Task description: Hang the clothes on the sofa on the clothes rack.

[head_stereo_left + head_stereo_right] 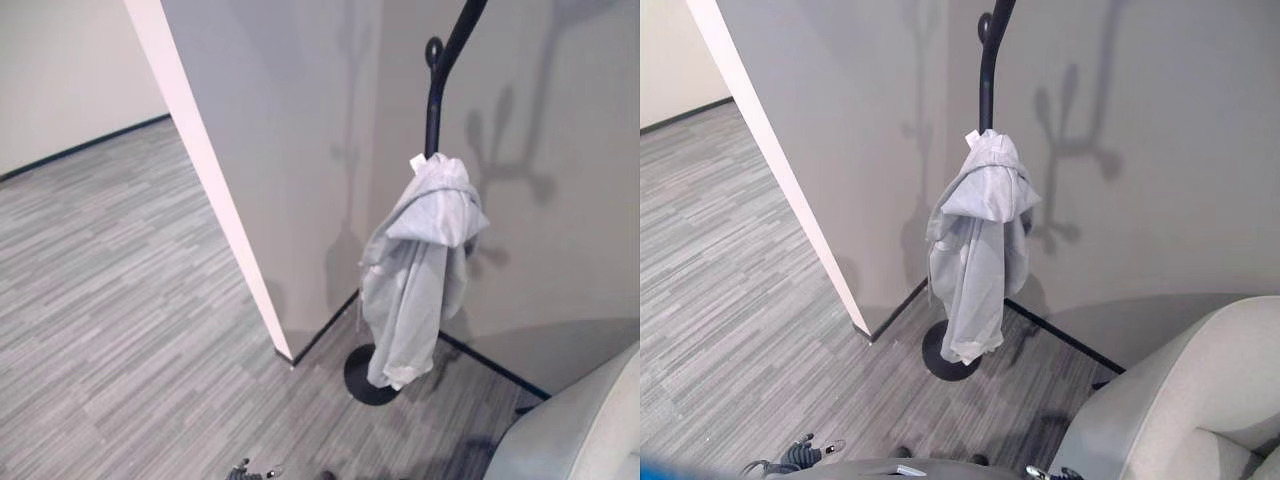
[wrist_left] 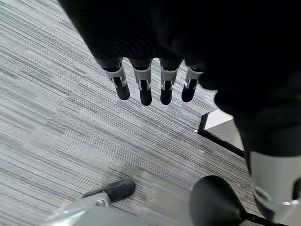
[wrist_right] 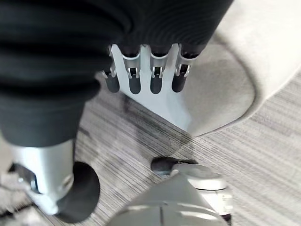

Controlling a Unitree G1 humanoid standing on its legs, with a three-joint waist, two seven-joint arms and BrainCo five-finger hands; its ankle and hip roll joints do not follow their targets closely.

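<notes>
Jacket (image 1: pixel 420 270) hangs by hood on clothes rack (image 1: pixel 436 105), so wt. self-supported. Left hand (image 2: pixel 150 84) & right hand (image 3: pixel 146 75) released, empty, by sofa (image 1: pixel 1180 400).

Left hand (image 2: pixel 150 89), silver fingers with dark tips, hangs from the upper frame, fingers straight, holding nothing. Right hand (image 3: pixel 141 77): same pose, fingers relaxed, empty.

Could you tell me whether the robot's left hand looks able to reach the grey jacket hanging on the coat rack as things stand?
Probably not without moving: the left hand hangs low over the floor, fingers relaxed, while the grey jacket hangs on the coat rack across open carpet. Nothing blocks the way.
</notes>
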